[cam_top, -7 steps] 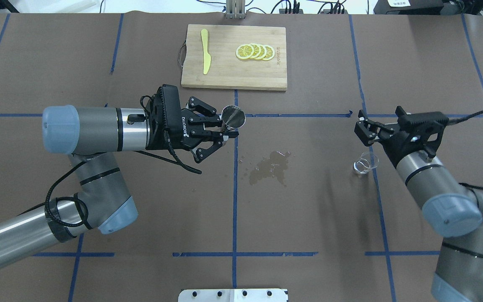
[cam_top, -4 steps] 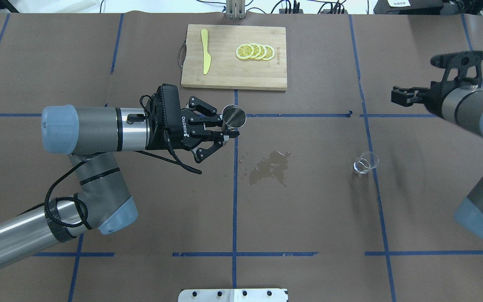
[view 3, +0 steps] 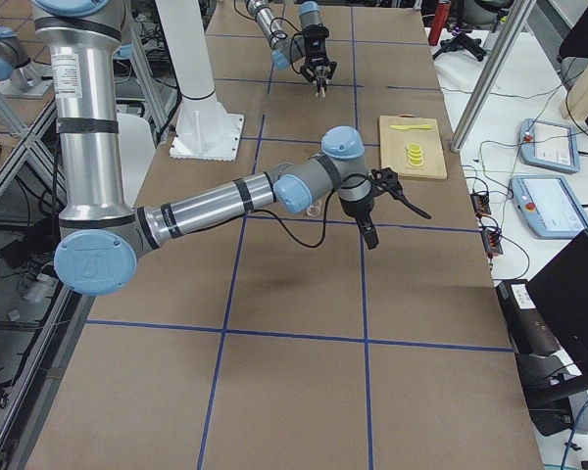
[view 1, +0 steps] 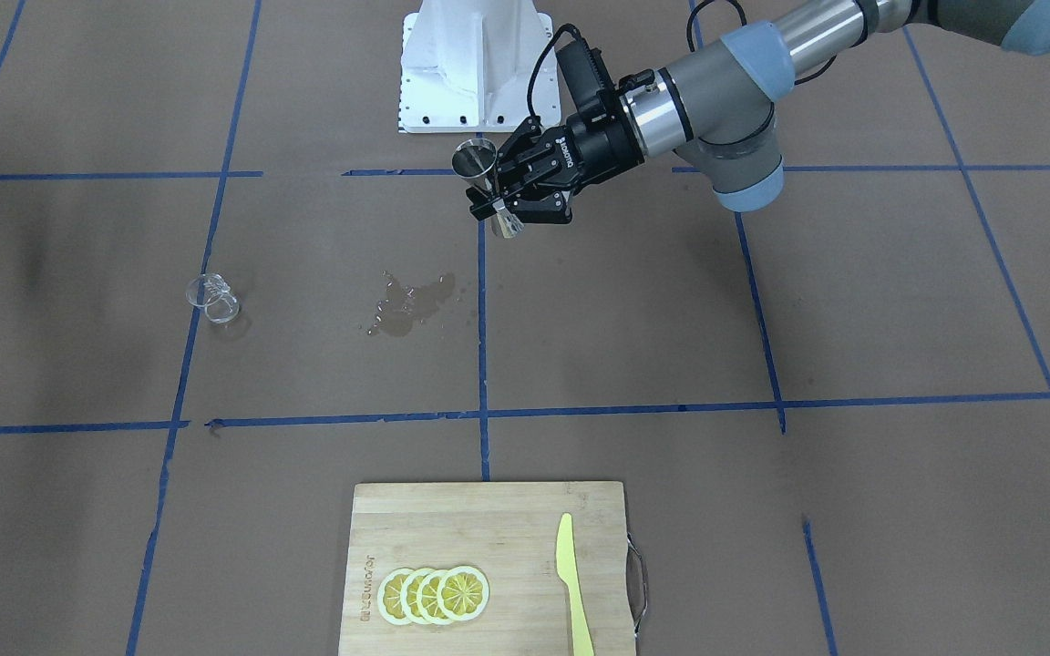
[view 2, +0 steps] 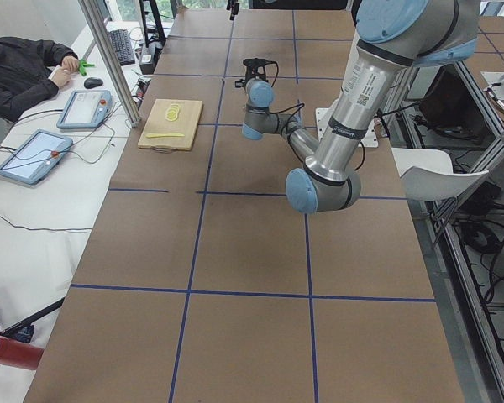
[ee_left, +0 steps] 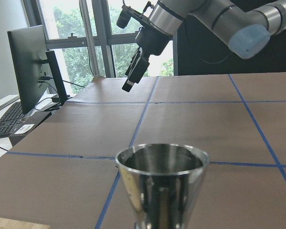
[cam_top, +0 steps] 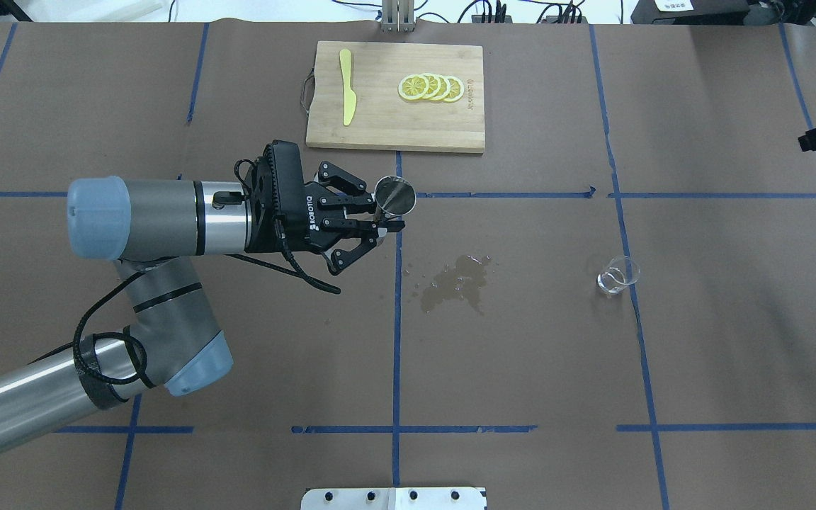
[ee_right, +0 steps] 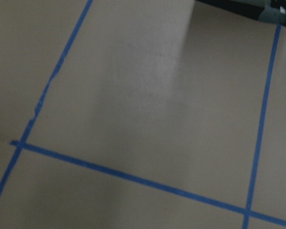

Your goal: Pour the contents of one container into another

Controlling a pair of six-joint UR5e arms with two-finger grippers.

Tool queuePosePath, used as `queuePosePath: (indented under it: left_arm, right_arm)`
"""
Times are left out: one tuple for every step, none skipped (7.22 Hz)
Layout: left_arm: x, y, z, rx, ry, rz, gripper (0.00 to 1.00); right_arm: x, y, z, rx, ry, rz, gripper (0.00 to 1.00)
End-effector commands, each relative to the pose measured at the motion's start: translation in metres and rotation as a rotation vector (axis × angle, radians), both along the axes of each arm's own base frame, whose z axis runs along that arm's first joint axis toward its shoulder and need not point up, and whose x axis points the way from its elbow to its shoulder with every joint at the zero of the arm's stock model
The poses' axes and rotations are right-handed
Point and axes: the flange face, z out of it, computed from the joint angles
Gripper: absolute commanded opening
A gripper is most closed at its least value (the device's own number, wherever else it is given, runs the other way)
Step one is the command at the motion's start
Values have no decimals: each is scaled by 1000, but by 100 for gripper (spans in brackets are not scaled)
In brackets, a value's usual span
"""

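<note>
**Speaker 1:** What fills your view?

**Speaker 2:** You see a table (cam_top: 521,354) covered in brown paper and crossed by blue tape lines. The robot's left arm (cam_top: 160,219) reaches in over it toward the centre. The right arm (view 3: 216,201) stretches toward the table's right end.

**Speaker 1:** And the claws?

**Speaker 2:** The left claw (cam_top: 385,221) is closed most of the way, its fingers pinching the narrow waist of a steel jigger (cam_top: 394,196). The right claw (ee_left: 131,82) hangs in the air, and nothing shows in its grasp. You cannot tell how far its fingers are spread.

**Speaker 1:** What lies on the paper?

**Speaker 2:** A wooden cutting board (cam_top: 394,124) sits at the far edge, on your side. It carries a yellow knife (cam_top: 346,88) and four overlapping lemon slices (cam_top: 431,87). Nearer the middle, a wet patch (cam_top: 457,282) darkens the paper.

**Speaker 1:** Where are the pouring things?

**Speaker 2:** The jigger is held upright above the table, wide cup up, by the centre tape line. A small clear beaker (cam_top: 618,275) sits on the paper to the robot's right, well apart from the jigger. The wet patch lies roughly between them. What either holds is too faint to make out.
</note>
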Motion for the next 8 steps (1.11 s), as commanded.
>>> queuePosePath:
  left_arm:
    - [0, 0, 0, 0, 1, 0, 0]
    - [0, 0, 0, -1, 1, 0, 0]
    - [-1, 0, 0, 0, 5, 1, 0]
    - [-2, 0, -2, -18, 14, 7, 0]
    - [-7, 4, -8, -59, 41, 28, 0]
    - [-16, 3, -12, -83, 61, 30, 0]
    - [-30, 0, -14, -121, 86, 20, 0]
    - [-48, 1, -7, -147, 108, -10, 0]
  right_arm:
    - [58, 25, 54, -221, 24, -71, 100]
    - [69, 50, 84, -258, 37, -89, 100]
    - [84, 84, 120, -340, 30, -61, 100]
    - [93, 87, 121, -339, 21, -44, 100]
    - [93, 86, 120, -330, 24, -48, 100]
    - [93, 86, 121, -338, 24, -44, 100]
    - [93, 87, 123, -343, 24, -42, 100]
    - [93, 87, 124, -347, 24, -41, 100]
